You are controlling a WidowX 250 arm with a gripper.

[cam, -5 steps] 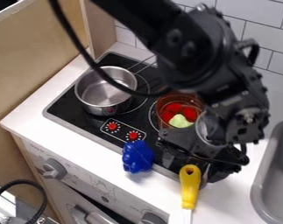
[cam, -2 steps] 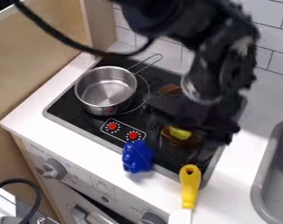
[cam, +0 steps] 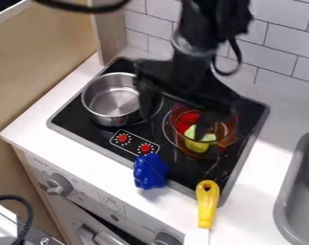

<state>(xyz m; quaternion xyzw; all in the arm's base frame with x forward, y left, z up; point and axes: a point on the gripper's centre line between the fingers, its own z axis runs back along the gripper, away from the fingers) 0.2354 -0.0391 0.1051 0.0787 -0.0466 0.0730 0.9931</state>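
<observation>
The gripper is hanging over the stove, and its jaws are spreading wide apart, apparently gripping nothing. One side is standing beside the metal pot, the other is dropping dark across the see-through amber bowl; blur is hiding whether either is touching.

The pot is sitting upright towards the stove's far-left side, its flat base presumably keeping it steady there. The bowl is standing upright on the right-hand burner, its open top leaving the food within reach from above.

Inside that bowl, red pieces are lying at the back with a pale green piece in front, and something brownish is showing by the right wall. The pot's visible inside is showing bare metal.

Up front, a blue toy-like thing is resting across the stove's edge and the white table. A yellow handle is lying near the corner, pointing frontward, with the grey sink well to its right.
</observation>
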